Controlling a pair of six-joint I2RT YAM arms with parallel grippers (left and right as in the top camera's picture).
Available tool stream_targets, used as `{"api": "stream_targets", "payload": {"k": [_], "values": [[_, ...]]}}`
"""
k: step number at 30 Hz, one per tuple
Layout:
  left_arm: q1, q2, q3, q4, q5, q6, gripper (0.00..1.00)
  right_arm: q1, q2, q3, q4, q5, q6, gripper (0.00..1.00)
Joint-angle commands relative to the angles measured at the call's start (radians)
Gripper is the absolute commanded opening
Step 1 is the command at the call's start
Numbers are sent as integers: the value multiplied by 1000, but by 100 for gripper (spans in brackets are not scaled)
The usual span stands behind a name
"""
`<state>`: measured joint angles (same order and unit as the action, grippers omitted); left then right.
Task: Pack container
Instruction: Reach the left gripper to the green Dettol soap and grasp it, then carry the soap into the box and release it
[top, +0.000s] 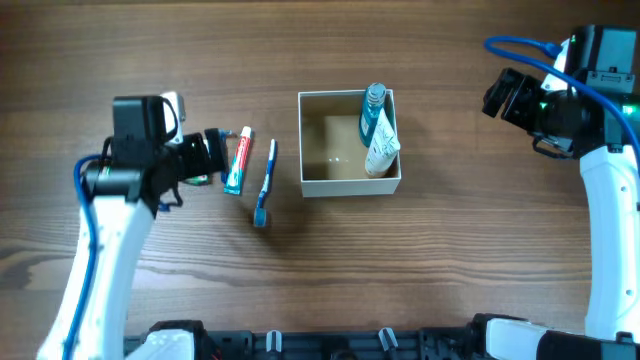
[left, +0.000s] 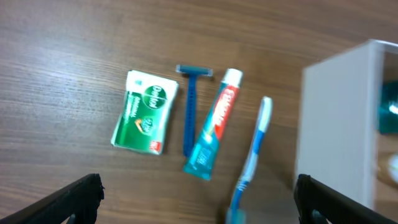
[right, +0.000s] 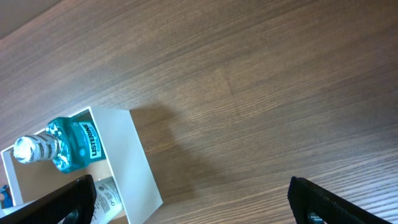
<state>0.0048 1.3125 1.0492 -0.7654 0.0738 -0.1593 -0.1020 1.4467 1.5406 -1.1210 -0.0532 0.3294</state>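
Observation:
The container (top: 350, 186), a square white box with a brown inside, stands mid-table. It holds a teal mouthwash bottle (top: 373, 110) and a white tube (top: 382, 152). Left of it lie a blue toothbrush (top: 265, 185) and a toothpaste tube (top: 237, 160). My left gripper (top: 205, 155) hovers open and empty just left of them. The left wrist view shows a green soap box (left: 145, 112), a blue razor (left: 189, 109), the toothpaste (left: 212, 124), the toothbrush (left: 252, 155) and the container wall (left: 336, 124) beyond the open fingers (left: 199, 199). My right gripper (top: 500, 95) is open and empty, right of the container.
The right wrist view shows the container's white wall (right: 134, 158), the mouthwash bottle (right: 68, 144) and the white tube (right: 102, 198) at lower left, with bare wood between the open fingers (right: 193, 199). The table is brown wood all round.

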Motion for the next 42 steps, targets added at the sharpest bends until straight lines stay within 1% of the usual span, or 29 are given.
{"api": "stream_targets", "payload": {"k": [1,4,9,12,14,16,18,21,22,24,25,28,30,31,32,33,35,36,38,41,42], "values": [[29,162,11,55,-31,-7,100,-5,3,3,3,-12,13,100],[76,294,11,133,-31,-15,100,-5,3,3,3,-12,13,100],[107,384,11,212,-31,97,100,-5,3,3,3,-12,13,100],[107,405,11,211,-30,167,100,-5,3,3,3,-12,13,100],[107,441,11,209,-30,232,98,-5,3,3,3,-12,13,100],[107,465,11,218,-31,235,96,-5,3,3,3,-12,13,100],[107,498,11,246,-40,234,90,-5,3,3,3,-12,13,100],[107,523,11,281,-42,234,88,-5,3,3,3,-12,13,100],[107,523,11,289,-42,234,81,-5,3,3,3,-12,13,100],[107,523,11,304,-41,234,63,-5,3,3,3,-12,13,100],[107,523,11,305,-41,233,58,-5,3,3,3,-12,13,100],[107,523,11,286,-41,233,55,-5,3,3,3,-12,13,100],[107,523,11,270,-35,229,49,-5,3,3,3,-12,13,100],[107,522,11,257,-26,208,48,-5,3,3,3,-12,13,100],[107,520,11,243,8,177,53,-5,3,3,3,-12,13,100],[107,518,11,237,34,177,55,-5,3,3,3,-12,13,100],[102,476,11,220,98,168,50,-5,3,3,3,-12,13,100],[97,444,11,217,109,145,49,-5,3,3,3,-12,13,100],[78,351,17,201,159,144,47,-4,3,3,3,-12,13,100],[-29,148,62,159,215,143,43,-4,3,3,3,-12,13,100],[-103,72,72,173,210,123,39,-4,3,3,3,-12,13,100]]}}
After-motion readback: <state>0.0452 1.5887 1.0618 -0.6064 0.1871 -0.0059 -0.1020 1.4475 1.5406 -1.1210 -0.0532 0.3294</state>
